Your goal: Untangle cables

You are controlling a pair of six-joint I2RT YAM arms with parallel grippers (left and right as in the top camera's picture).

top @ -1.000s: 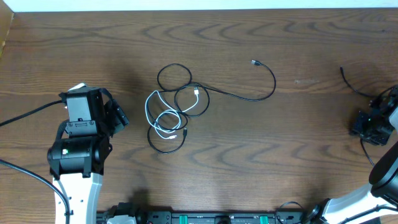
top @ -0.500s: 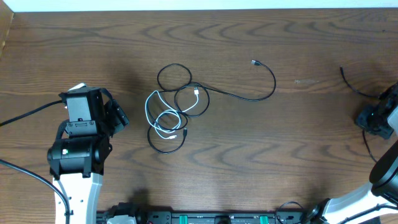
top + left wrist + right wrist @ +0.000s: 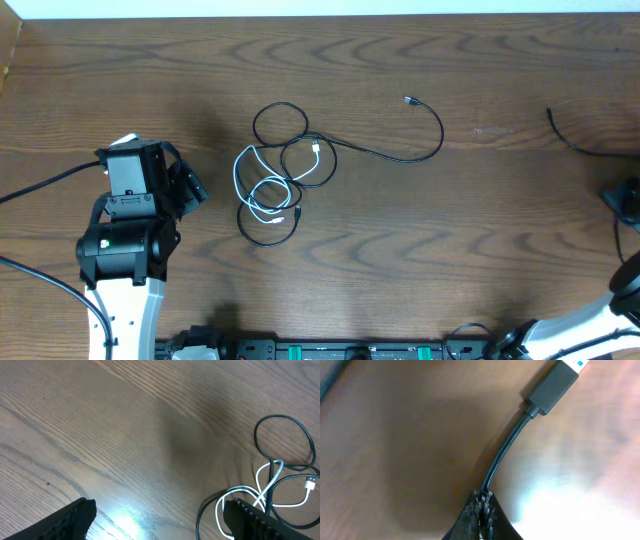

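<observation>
A tangle of cables lies mid-table: a white cable looped through black cable loops, with one black strand running right to a small plug. My left gripper is open and empty, left of the tangle. The left wrist view shows its jaws apart over bare wood, with the black loop and white cable at the right. My right gripper sits at the right edge. Its jaws are shut on a separate black cable with a USB plug, which also shows overhead.
The brown wooden table fills the view. Thick black robot wires trail off to the left of the left arm. A rail with green fittings runs along the near edge.
My right gripper has moved right, towards the table's right edge, taking the separate black cable with it. The left arm and the tangle have not moved.
</observation>
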